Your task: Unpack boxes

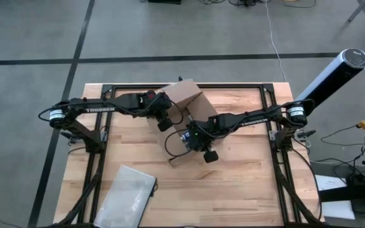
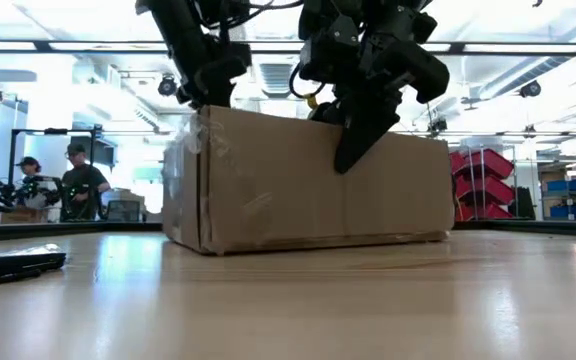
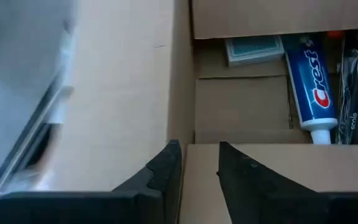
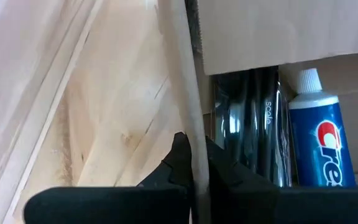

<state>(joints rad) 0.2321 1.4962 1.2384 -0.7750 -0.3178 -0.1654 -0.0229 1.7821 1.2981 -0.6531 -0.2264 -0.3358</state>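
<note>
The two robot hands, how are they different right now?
The right gripper has its fingers shut on a flap of the box; the left gripper has its fingers apart around another flap. The right sits at the box's near side, the left at its left side. Both look at the toothpaste inside.

The box sits on the table toward twelve o'clock from centre. Inside it the toothpaste lies beside a dark packet, a small carton past its tail end. A flat pouch lies at seven o'clock, well apart from the box.
</note>
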